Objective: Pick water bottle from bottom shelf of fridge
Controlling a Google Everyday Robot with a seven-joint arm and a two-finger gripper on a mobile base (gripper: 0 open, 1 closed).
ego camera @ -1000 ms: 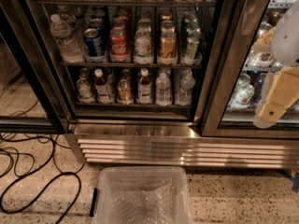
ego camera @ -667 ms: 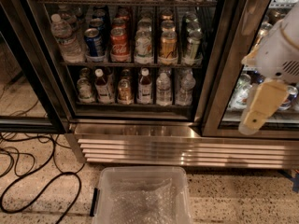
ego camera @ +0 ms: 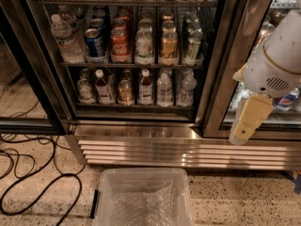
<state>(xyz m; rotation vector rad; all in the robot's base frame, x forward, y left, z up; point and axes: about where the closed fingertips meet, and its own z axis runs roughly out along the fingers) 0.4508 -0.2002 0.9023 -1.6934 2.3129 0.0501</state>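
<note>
The fridge (ego camera: 221,79) stands ahead with its left glass door swung open. On the bottom shelf (ego camera: 136,105) stand several small bottles. Two clear water bottles (ego camera: 163,89) stand side by side at the right end of the row, the second one (ego camera: 187,86) nearest the door frame. Brown-liquid bottles with white caps (ego camera: 145,86) stand to their left. My gripper (ego camera: 244,126) hangs down from the white arm at the right. It is in front of the right door frame, outside the fridge, right of the water bottles and a little lower. It holds nothing that I can see.
A large clear bottle (ego camera: 66,39) and several cans (ego camera: 120,44) stand on the rack above. The louvered steel base (ego camera: 178,149) runs below. A clear plastic bin (ego camera: 141,197) sits on the floor in front. Black cables (ego camera: 37,192) lie at the left. The open door (ego camera: 28,88) stands at the left.
The arm and gripper have moved left and down, from the right edge towards the door frame. The bottles have not moved.
</note>
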